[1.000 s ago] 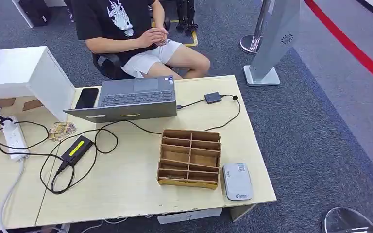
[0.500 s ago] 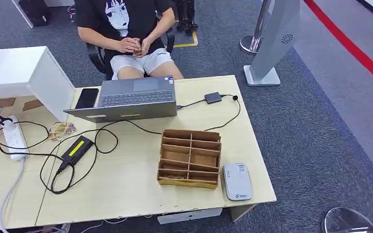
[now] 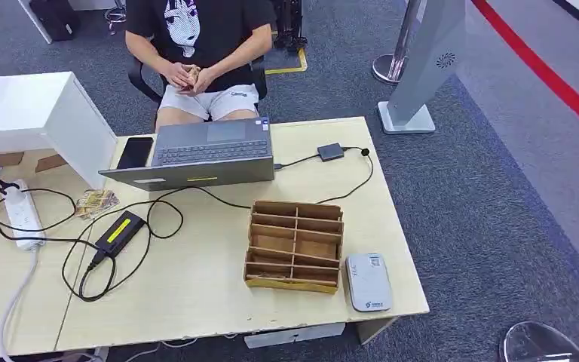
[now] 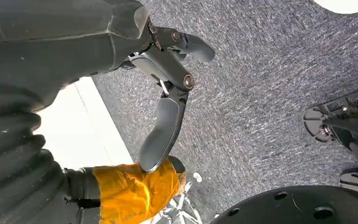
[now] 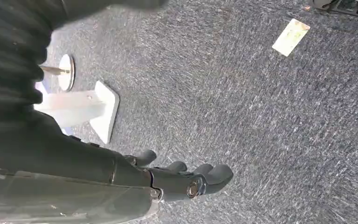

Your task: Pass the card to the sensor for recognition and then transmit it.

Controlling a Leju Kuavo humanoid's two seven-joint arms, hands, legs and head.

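Observation:
The grey-white card sensor (image 3: 368, 281) lies flat at the table's near right corner, beside a wooden divided box (image 3: 295, 245). A person (image 3: 196, 34) sits behind the table and holds a small brownish thing (image 3: 191, 74) in both hands; I cannot tell what it is. My left hand (image 4: 164, 95) hangs over grey carpet with its index finger bent to the thumb and nothing in them; orange tape wraps its thumb (image 4: 135, 189). My right hand (image 5: 172, 179) also hangs above carpet, fingers loosely extended, holding nothing.
On the table (image 3: 203, 290) sit an open laptop (image 3: 200, 154), a phone (image 3: 135, 152), a power brick (image 3: 120, 231) with looped cables and a power strip (image 3: 21, 213). A white box (image 3: 38, 117) stands at the left. A grey stand (image 3: 422, 64) rises beyond the table. A pale slip (image 5: 291, 37) lies on the carpet.
The seated person has swivelled to face the table squarely, and their hands have shifted left and lower. The things on the table have not moved.

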